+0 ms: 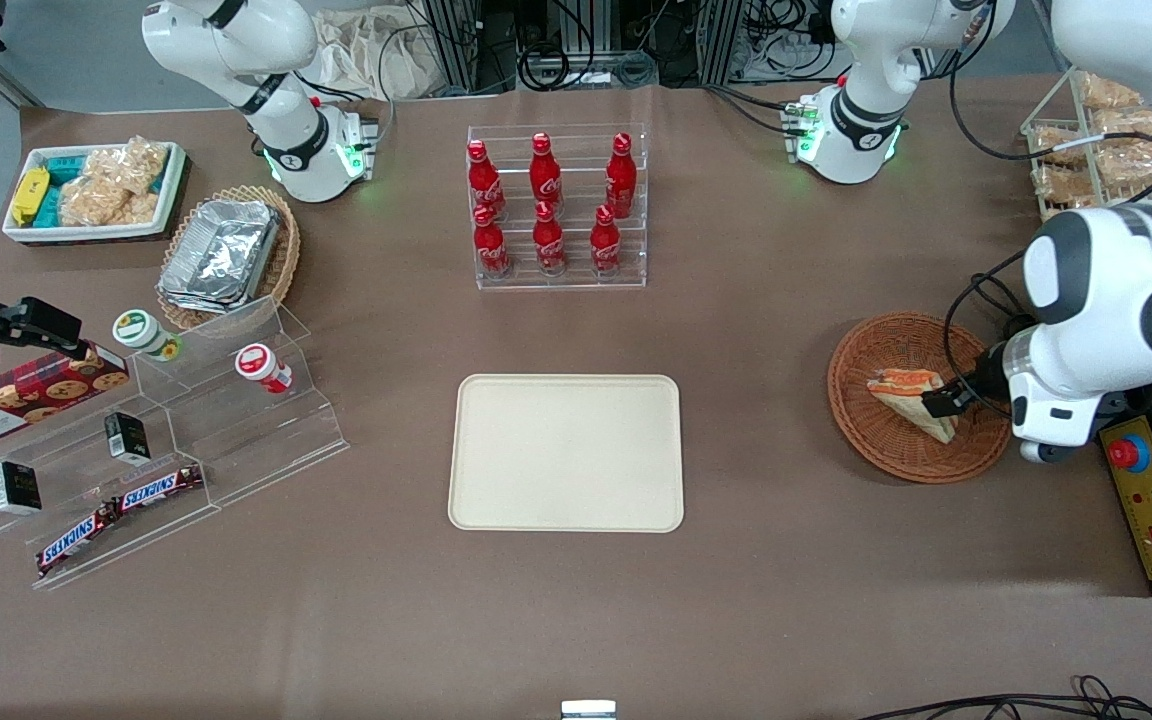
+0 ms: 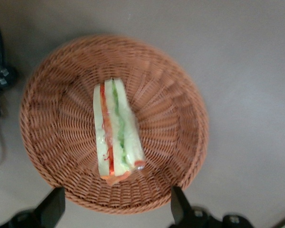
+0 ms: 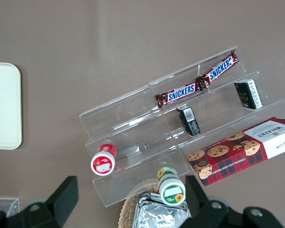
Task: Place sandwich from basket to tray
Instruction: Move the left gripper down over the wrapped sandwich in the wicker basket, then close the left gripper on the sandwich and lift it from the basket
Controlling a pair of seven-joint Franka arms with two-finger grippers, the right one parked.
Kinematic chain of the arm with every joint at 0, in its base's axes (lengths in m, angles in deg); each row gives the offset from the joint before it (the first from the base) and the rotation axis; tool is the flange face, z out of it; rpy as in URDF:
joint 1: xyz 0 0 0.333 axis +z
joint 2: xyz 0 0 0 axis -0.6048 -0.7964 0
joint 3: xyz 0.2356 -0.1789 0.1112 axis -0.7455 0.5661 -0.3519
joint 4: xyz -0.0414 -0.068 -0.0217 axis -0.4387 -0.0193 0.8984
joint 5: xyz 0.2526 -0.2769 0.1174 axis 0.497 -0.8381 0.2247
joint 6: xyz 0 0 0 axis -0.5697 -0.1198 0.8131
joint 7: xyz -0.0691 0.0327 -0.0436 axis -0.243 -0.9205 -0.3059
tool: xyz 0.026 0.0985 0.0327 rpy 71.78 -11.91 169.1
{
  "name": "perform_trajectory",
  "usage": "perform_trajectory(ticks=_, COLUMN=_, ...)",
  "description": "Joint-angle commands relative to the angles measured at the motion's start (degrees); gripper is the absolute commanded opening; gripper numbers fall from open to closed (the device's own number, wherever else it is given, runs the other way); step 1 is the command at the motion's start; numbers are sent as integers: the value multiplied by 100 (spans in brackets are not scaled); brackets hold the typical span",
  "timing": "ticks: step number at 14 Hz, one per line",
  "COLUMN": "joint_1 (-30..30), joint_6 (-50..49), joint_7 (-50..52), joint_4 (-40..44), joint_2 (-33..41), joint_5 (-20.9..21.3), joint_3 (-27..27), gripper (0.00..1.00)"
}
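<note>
The wrapped triangular sandwich (image 1: 908,392) (image 2: 116,137) lies in the round reddish-brown wicker basket (image 1: 861,425) (image 2: 52,118) toward the working arm's end of the table. My left gripper (image 1: 944,402) (image 2: 116,206) hangs over the basket's rim and the sandwich's wide end. It is open, both black fingers (image 2: 54,209) spread wide with nothing between them. The cream rectangular tray (image 1: 566,452) (image 3: 4,104) sits bare at the table's middle, well apart from the basket.
A clear rack of red cola bottles (image 1: 556,210) stands farther from the front camera than the tray. A yellow emergency-stop box (image 1: 1151,500) and a wire rack of bagged snacks (image 1: 1096,140) flank the basket. A stepped acrylic shelf (image 1: 186,430) with snacks sits toward the parked arm's end.
</note>
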Motion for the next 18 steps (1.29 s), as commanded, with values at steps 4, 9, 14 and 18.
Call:
perform_trajectory(ticks=4, joint_1=77, joint_6=1654, joint_7=689, joint_4=-1167, joint_2=-369, joint_5=24, joint_3=21, gripper=100)
perform_trajectory(ticks=9, joint_1=86, joint_6=1797, joint_7=1023, joint_4=-1186, joint_2=-493, joint_5=24, joint_3=21, gripper=0)
perform_trajectory(ticks=14, joint_1=42, joint_6=1719, joint_7=1041, joint_4=-1107, joint_2=-64, joint_5=33, joint_3=47, gripper=0)
perform_trajectory(ticks=18, joint_1=-63, joint_6=327, joint_7=673, joint_4=-232, joint_2=360, joint_5=15, joint_3=187, gripper=0)
